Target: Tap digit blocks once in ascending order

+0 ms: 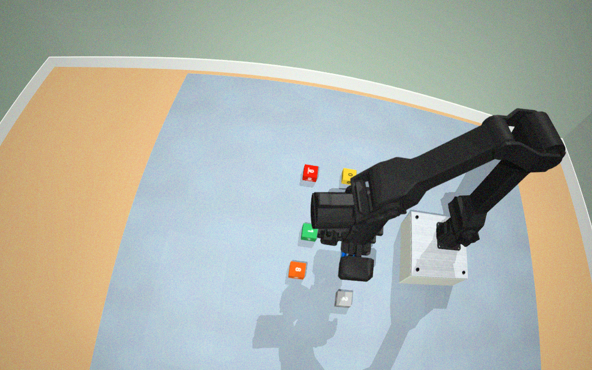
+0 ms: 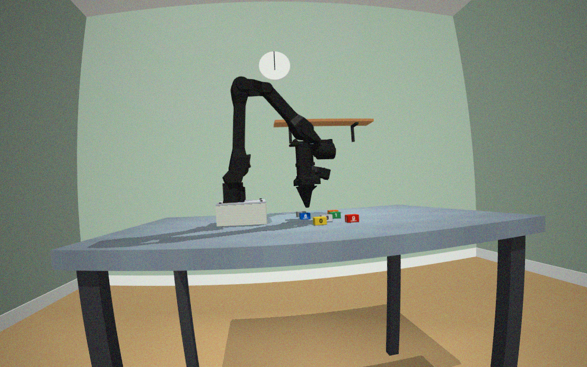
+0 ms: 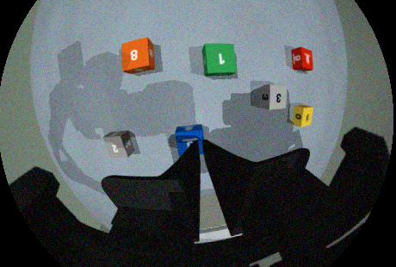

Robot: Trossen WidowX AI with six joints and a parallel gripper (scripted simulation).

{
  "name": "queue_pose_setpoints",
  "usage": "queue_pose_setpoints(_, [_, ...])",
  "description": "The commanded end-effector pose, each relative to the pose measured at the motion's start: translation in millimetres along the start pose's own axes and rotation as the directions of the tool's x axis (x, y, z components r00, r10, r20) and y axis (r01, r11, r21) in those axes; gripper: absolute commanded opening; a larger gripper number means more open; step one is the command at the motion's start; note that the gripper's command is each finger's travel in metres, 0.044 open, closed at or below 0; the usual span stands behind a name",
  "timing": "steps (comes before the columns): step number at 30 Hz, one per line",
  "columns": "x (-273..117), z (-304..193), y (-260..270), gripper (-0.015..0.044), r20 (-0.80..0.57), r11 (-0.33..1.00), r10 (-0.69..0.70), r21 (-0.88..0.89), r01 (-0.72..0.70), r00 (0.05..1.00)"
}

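Observation:
My gripper [image 2: 307, 206] [image 3: 199, 145] is shut and empty, tips pointing down a little above the blue block [image 1: 344, 254] [image 2: 304, 216] [image 3: 182, 133]. The tips partly hide its underlined digit, which looks like 6. The yellow 0 block [image 1: 348, 176] [image 2: 319, 220] [image 3: 303, 115], green 1 [image 1: 307, 232] [image 2: 334, 215] [image 3: 219, 59], grey 2 [image 1: 344, 298] [image 3: 114, 147], white 3 [image 2: 329, 218] [image 3: 279, 96], orange 8 [image 1: 297, 269] [image 3: 138, 55] and red underlined 9 [image 1: 310, 172] [image 2: 351, 218] [image 3: 302, 58] sit apart. The arm hides the white block in the top view.
The blue-grey table top [image 1: 206, 184] [image 2: 149, 255] carries the arm's pale metal base box [image 1: 431, 262] [image 2: 241, 214]. The arm reaches over the blocks from the base side. A wooden shelf [image 2: 341, 122] and a round clock [image 2: 268, 66] hang on the back wall.

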State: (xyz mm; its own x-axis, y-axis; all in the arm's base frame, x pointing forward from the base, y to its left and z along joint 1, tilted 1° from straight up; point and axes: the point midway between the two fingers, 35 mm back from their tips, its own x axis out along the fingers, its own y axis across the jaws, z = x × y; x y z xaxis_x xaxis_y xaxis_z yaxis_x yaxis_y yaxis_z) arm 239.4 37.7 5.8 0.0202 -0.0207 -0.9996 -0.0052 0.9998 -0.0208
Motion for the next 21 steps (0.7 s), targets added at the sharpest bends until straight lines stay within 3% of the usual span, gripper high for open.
queue_pose_setpoints(1, [-9.8,-0.2,0.2,0.002,-0.003,1.0,0.001,0.004,-0.001,1.0])
queue_pose_setpoints(7, [-85.9,0.3,0.2,0.002,-0.003,1.0,0.001,0.004,-0.001,1.0])
queue_pose_setpoints(16, [-89.1,3.6,1.8,0.002,-0.002,1.0,0.0,0.0,0.0,1.0])
queue_pose_setpoints(21, [-92.2,43.1,21.0,0.002,0.001,1.0,-0.005,-0.025,0.005,1.0])
